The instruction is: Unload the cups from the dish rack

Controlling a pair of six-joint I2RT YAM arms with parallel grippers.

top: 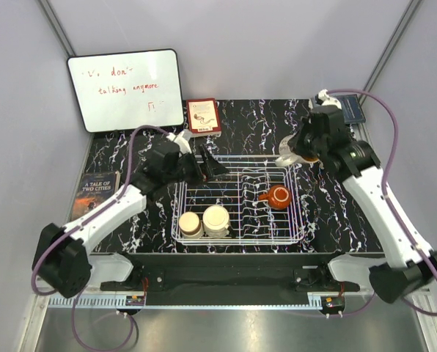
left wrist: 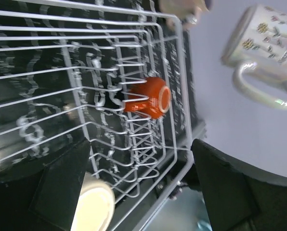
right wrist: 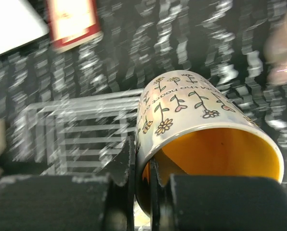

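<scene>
The white wire dish rack point(top: 237, 233) sits mid-table. In it stand two cream cups point(top: 191, 223) point(top: 216, 218) at the near left, and a reddish-brown cup point(top: 278, 196) with a handle lies at the right. My right gripper point(right wrist: 143, 168) is shut on the rim of a cream flowered mug point(right wrist: 196, 106) with an orange inside, lifted above the rack's far right corner point(top: 290, 157). My left gripper point(top: 207, 167) hangs open over the rack's far left, nothing between its fingers point(left wrist: 61, 183). The left wrist view shows the reddish-brown cup point(left wrist: 150, 97), a cream cup point(left wrist: 93, 209) and the flowered mug point(left wrist: 266, 43).
A whiteboard point(top: 125, 89) leans at the back left with a red card point(top: 203, 116) beside it. A book point(top: 97, 192) lies at the left table edge and a dark blue object point(top: 353, 110) at the back right. A blurred pinkish thing point(right wrist: 283, 48) lies beyond the mug.
</scene>
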